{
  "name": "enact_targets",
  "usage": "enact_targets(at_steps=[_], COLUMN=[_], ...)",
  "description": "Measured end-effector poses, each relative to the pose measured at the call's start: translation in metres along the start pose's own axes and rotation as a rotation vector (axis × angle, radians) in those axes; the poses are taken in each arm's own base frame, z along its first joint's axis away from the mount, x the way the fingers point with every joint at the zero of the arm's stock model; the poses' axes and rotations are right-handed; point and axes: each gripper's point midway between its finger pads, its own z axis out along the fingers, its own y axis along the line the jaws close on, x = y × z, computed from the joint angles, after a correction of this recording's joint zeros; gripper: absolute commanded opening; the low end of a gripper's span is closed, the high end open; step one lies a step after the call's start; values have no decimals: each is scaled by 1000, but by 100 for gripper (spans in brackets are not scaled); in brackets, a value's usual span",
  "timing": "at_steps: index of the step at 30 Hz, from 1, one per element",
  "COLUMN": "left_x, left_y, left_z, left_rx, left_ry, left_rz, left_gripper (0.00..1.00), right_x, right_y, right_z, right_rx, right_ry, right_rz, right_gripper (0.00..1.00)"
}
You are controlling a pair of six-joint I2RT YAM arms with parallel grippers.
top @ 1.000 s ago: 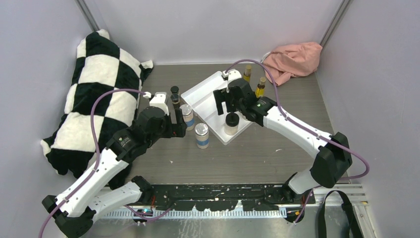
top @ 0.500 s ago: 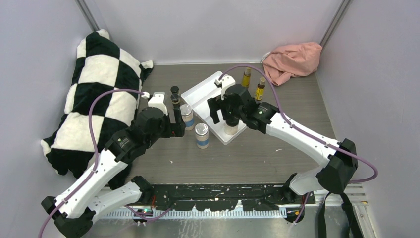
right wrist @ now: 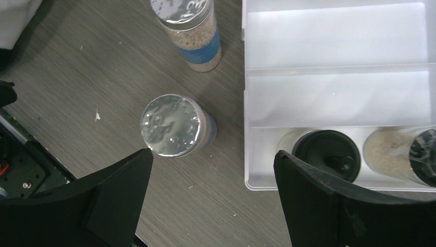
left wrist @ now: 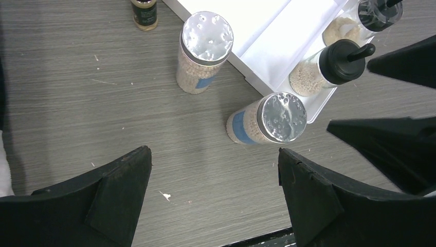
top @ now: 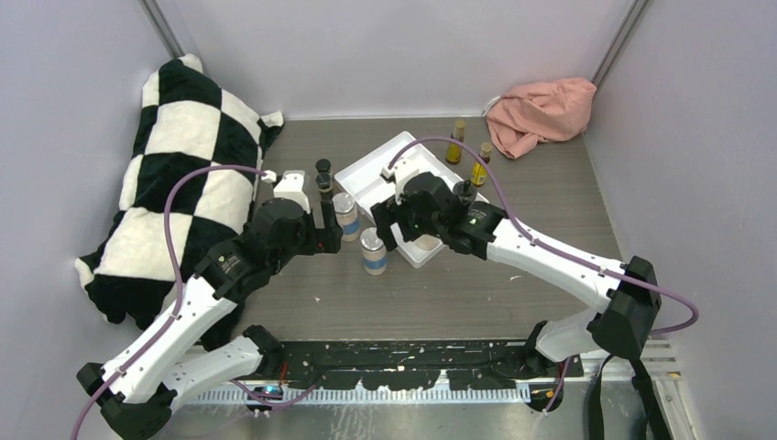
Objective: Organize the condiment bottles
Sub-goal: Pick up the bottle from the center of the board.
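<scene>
Right end effector point(right wrist: 212, 157): jaws wide apart, nothing held. It hangs over the desk point(right wrist: 103, 77) at the lower-left corner of the white tray point(right wrist: 334, 98). One silver jar point(right wrist: 172, 125) stands upright at centre left of the wrist frame, just left of the tray. The second silver jar point(right wrist: 187, 20) stands at top centre. Two tan jars point(right wrist: 329, 152) stand side by side in the tray's lowest compartment.

Left end effector point(left wrist: 213, 170): wide open, nothing held, over the desk, with both silver jars above it in its frame.

Overhead: two amber bottles point(top: 455, 142) stand upright on the desk at upper centre, beyond the tray. Two dark bottles point(top: 323, 174) stand left of the tray. Checked pillow point(top: 183, 174) at left, pink cloth point(top: 541, 110) at upper right.
</scene>
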Motion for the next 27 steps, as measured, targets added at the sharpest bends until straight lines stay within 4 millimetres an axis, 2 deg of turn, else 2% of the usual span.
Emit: enact_targets(at_steps=[10, 27], left_x=[-2, -4], left_y=[1, 2], left_z=[-1, -4], left_rx=[-5, -4], left_ry=[-9, -21], left_rz=[-1, -5], left_gripper=[94, 94], right_x=[34, 54], right_y=[28, 41], right_z=[17, 39], right_rx=[-53, -83], right_ry=[94, 160], right_rz=[-46, -71], right_gripper=[94, 95])
